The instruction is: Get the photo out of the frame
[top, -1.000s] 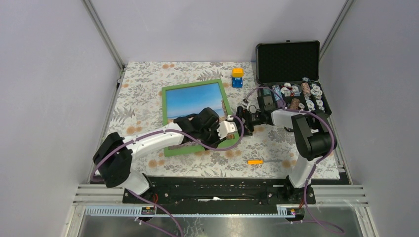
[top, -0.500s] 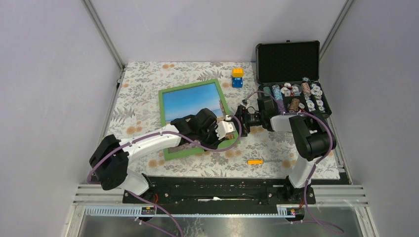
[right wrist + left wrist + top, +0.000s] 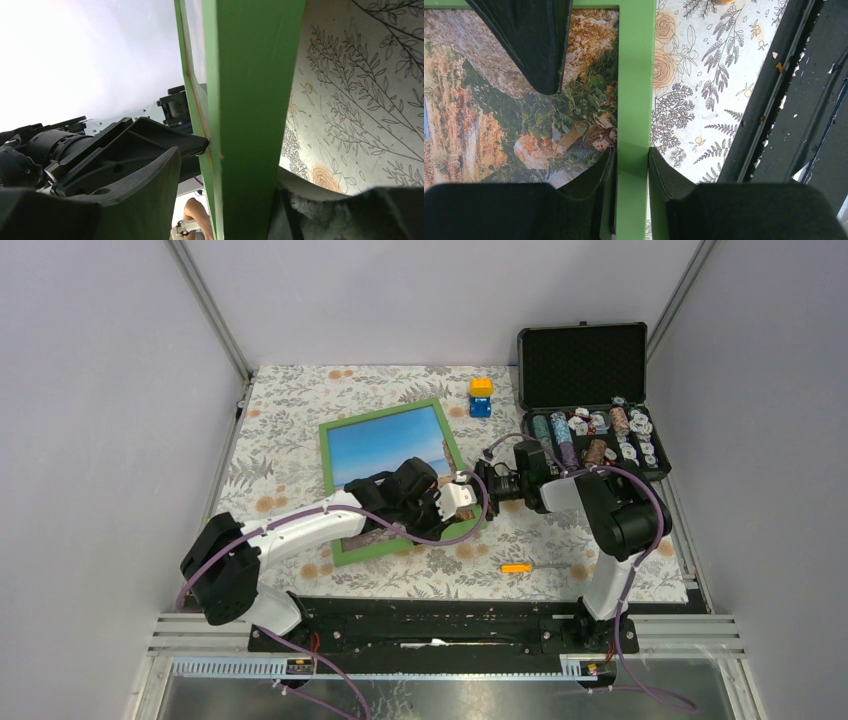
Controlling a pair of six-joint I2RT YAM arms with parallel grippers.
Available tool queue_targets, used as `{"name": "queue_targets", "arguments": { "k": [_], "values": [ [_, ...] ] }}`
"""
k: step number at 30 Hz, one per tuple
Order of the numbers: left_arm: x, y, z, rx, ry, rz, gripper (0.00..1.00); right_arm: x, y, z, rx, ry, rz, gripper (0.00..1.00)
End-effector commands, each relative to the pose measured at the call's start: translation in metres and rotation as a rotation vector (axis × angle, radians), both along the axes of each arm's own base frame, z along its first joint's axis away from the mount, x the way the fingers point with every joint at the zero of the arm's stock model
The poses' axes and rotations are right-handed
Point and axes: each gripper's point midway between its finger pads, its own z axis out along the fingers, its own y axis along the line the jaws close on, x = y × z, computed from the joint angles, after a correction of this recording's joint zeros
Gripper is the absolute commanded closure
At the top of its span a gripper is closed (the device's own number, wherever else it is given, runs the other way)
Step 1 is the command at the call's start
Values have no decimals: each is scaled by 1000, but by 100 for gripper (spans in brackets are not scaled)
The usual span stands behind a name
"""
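the photo [image 3: 380, 445] sits in the frame [image 3: 328, 465], which is held with one corner raised off the table [image 3: 290, 400], left of the case [image 3: 583, 365].

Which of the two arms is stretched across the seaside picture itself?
The left arm: it lies over the photo, jaws pinching the frame. The right arm comes at the frame's outer edge.

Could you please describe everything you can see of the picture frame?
The frame is a rectangle with a flat green border, seemingly painted wood, face up and askew with one corner raised off the floral tablecloth, the seaside photo inside. The left gripper clamps one long rail; the right gripper straddles the adjoining rail.
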Motion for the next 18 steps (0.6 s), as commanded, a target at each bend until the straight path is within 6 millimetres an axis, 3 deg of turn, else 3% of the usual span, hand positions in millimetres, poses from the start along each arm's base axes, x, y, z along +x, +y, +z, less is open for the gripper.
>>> {"name": "queue_targets", "arguments": {
  "k": [1, 3, 5, 9, 11, 15, 18],
  "values": [
    [14, -30, 42, -169, -99, -33, 100, -10, 10, 14, 64, -7, 71, 45],
    [14, -29, 41, -167, -98, -32, 100, -7, 11, 17, 69, -8, 72, 50],
    [16, -28, 44, -163, -104, -16, 89, -6, 12, 21, 75, -17, 77, 56],
    [26, -17, 56, -123, -140, 47, 41, -4, 13, 31, 87, -40, 80, 72],
    [30, -10, 68, -131, -154, 78, 25, -3, 13, 35, 89, -48, 79, 78],
    [38, 9, 98, -154, -218, 118, 10, -2, 14, 45, 94, -61, 82, 84],
    [52, 35, 132, -201, -272, 204, 3, 5, 15, 58, 88, -90, 84, 92]
  ]
}}
